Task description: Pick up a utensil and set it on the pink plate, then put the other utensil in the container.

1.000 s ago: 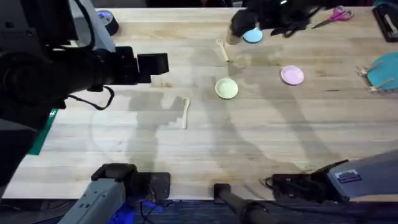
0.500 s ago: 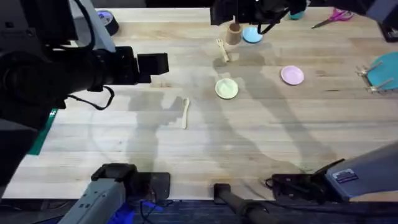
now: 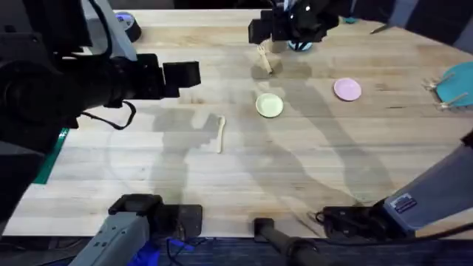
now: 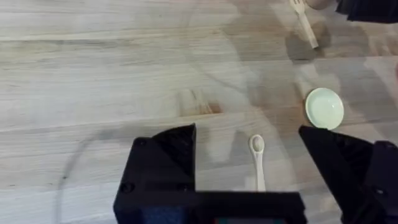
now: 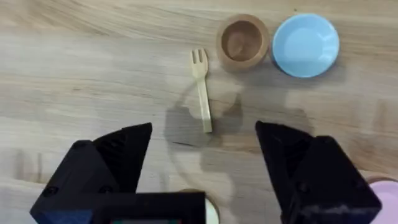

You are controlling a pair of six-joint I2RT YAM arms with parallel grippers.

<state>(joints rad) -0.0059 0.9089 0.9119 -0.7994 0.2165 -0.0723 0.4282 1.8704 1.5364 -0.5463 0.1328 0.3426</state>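
I've got the right gripper [image 5: 202,165] spread wide over the fork [image 5: 201,89] near the table's far edge, jaws straddling it for a grab. Cup [image 5: 242,41] sits just beside the tines. Pink plate [image 3: 347,89] waits toward the right edge. Left gripper [image 4: 249,168] open above the spoon [image 4: 257,158], mid-table.

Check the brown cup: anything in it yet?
Empty. The right wrist view looks straight into the container: bare brown bottom. The fork lies on the table beside it.
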